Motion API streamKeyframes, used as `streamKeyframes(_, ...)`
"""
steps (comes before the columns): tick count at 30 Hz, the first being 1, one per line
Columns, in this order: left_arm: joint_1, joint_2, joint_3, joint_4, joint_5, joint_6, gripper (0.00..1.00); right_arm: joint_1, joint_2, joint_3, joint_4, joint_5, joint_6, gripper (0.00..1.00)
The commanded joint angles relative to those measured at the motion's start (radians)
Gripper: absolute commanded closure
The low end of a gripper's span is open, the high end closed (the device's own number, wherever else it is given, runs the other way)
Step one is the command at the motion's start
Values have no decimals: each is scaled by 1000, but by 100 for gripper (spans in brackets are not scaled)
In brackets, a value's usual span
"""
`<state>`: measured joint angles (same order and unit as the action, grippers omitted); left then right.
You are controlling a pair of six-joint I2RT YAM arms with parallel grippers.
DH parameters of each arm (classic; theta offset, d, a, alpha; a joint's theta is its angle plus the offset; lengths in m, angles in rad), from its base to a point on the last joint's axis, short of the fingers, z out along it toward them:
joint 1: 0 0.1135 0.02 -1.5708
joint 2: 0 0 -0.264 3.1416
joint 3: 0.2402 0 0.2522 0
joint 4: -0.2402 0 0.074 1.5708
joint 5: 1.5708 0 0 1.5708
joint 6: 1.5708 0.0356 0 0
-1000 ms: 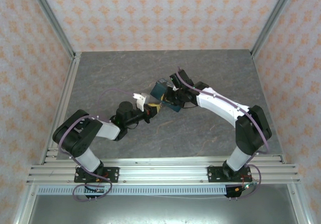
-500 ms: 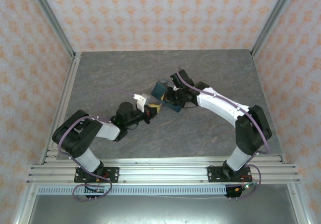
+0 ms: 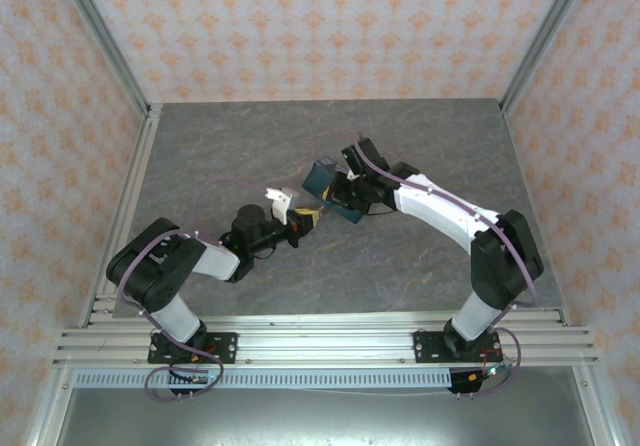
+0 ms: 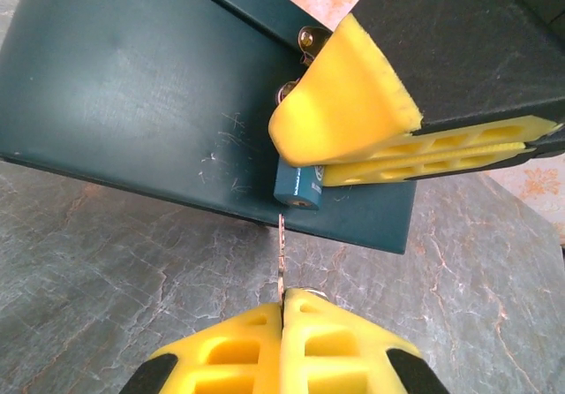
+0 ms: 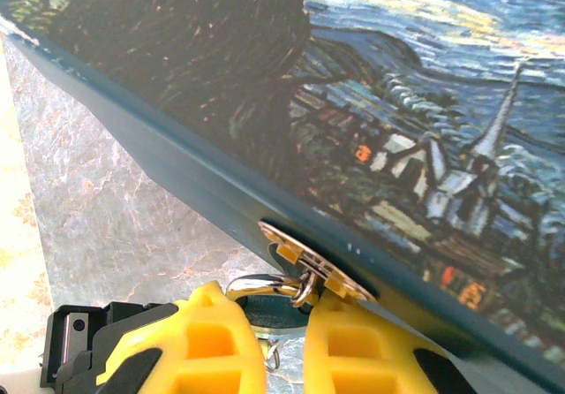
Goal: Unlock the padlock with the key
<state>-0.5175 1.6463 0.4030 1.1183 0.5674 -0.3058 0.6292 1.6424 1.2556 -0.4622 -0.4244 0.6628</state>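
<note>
The padlock (image 4: 297, 189), a small dark-blue body, hangs by its silver shackle from the brass hasp (image 5: 309, 261) on the front of the painted box (image 5: 371, 102). My right gripper (image 5: 269, 299) is shut on the padlock (image 5: 274, 313), its body squeezed between the yellow fingers (image 4: 344, 111). My left gripper (image 4: 284, 299) is shut on the key (image 4: 281, 253). The thin blade points up at the lock's underside, and its tip ends just below and a little left of the keyhole. From above, the left gripper (image 3: 312, 218) and the right gripper (image 3: 335, 198) meet at the box (image 3: 322, 174).
The box (image 4: 141, 85) is held tilted over the grey marbled table (image 3: 420, 146), near its middle. Patterned walls and metal posts close in the table at the back and both sides. The arms' rail (image 3: 320, 341) runs along the near edge.
Hardly anything: the left gripper with the key has stayed where it was, and the right arm keeps its hold in place.
</note>
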Motion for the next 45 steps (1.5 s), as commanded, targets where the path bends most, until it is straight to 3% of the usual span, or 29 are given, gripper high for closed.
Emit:
streamKeyframes(1, -11, 23, 10, 73, 17, -20, 100, -5, -47, -15, 45, -8, 15, 100)
streamKeyframes(14, -10, 79, 22, 152, 42, -76, 100, -6, -54, -28, 55, -12, 15, 100)
streamKeyframes(45, -11, 55, 23, 182, 66, -140, 100, -17, -62, -56, 102, -44, 37, 100)
